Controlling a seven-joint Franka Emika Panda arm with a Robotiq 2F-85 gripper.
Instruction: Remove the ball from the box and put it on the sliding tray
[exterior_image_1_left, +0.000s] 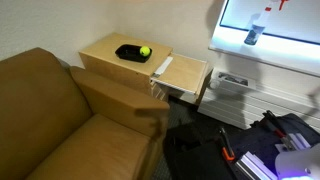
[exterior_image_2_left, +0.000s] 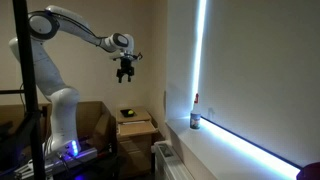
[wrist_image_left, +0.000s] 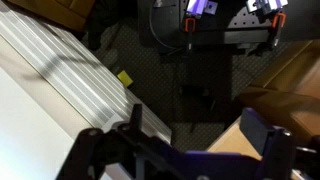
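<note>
The yellow-green ball (exterior_image_1_left: 144, 50) lies in the shallow black box (exterior_image_1_left: 128, 52) on the light-wood cabinet top (exterior_image_1_left: 105, 52). The sliding tray (exterior_image_1_left: 185, 73) sticks out beside the cabinet, lower, with a white strip (exterior_image_1_left: 163, 67) along its edge. In an exterior view the box (exterior_image_2_left: 127, 112) is a small dark shape on the cabinet; the ball can be made out there as a small yellow spot. My gripper (exterior_image_2_left: 125, 74) hangs high above the cabinet, open and empty. In the wrist view its fingers (wrist_image_left: 195, 135) are spread, with dark floor and a light-wood corner (wrist_image_left: 232, 143) far below.
A brown couch (exterior_image_1_left: 55, 115) presses against the cabinet's side. A white radiator (exterior_image_1_left: 230, 83) stands beyond the tray and shows in the wrist view (wrist_image_left: 70, 80). A bottle (exterior_image_2_left: 195, 120) stands on the window sill. The robot's base (exterior_image_2_left: 63, 120) is off to one side of the cabinet.
</note>
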